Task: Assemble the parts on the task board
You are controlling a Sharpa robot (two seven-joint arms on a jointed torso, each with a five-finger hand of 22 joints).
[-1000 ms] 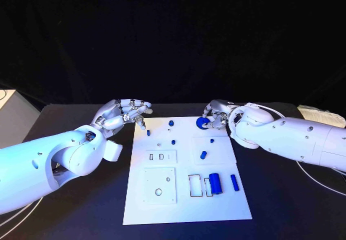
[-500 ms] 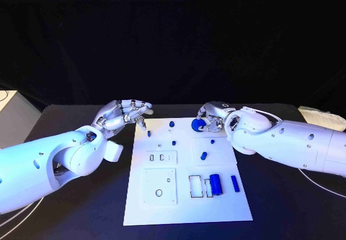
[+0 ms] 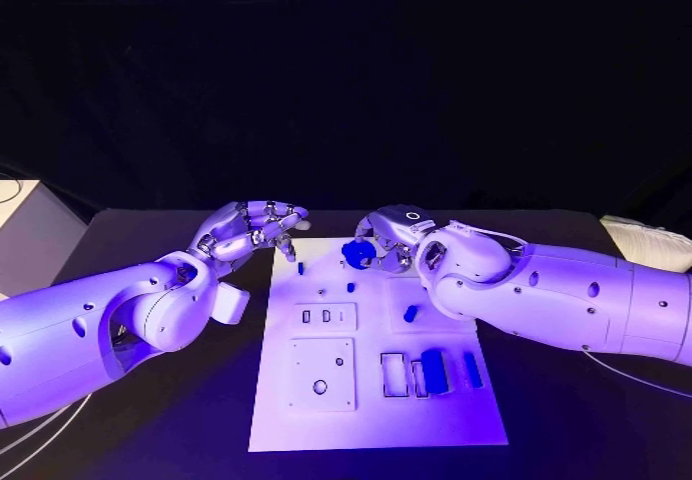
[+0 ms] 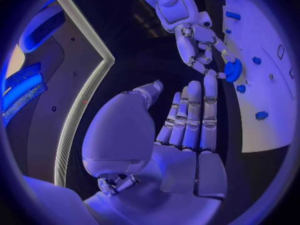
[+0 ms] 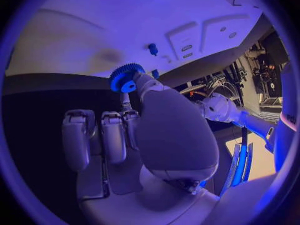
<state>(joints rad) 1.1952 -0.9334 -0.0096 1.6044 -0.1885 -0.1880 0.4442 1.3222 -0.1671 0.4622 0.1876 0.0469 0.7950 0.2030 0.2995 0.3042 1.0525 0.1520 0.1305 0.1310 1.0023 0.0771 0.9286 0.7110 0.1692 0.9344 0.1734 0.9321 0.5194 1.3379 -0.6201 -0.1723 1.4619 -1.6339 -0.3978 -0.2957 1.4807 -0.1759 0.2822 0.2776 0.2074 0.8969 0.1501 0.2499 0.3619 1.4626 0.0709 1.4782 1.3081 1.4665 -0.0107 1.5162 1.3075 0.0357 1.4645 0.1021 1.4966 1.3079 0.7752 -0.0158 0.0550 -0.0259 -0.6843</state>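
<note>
The white task board (image 3: 372, 410) lies in the middle of the black table. My right hand (image 3: 389, 238) hovers over the board's far edge and pinches a blue gear (image 3: 358, 254) between its thumb and a finger; the right wrist view shows the gear (image 5: 127, 78) at the fingertips above the board (image 5: 94, 30). My left hand (image 3: 257, 228) hangs off the board's far left corner with nothing in it, fingers extended side by side (image 4: 190, 120). In the left wrist view the gear (image 4: 232, 70) sits just beyond them. Small blue pegs (image 3: 300, 267) stand on the board's far part.
A blue cylinder (image 3: 433, 370) and a blue bar (image 3: 472, 370) lie near the board's right front beside a rectangular slot (image 3: 392, 373). A short blue piece (image 3: 411, 313) lies mid-board. A white object (image 3: 646, 242) sits at the table's right edge, a pale box (image 3: 22, 235) at the left.
My right hand has carried the blue gear leftward along the board's far edge, towards my left hand. The left hand has stayed where it was.
</note>
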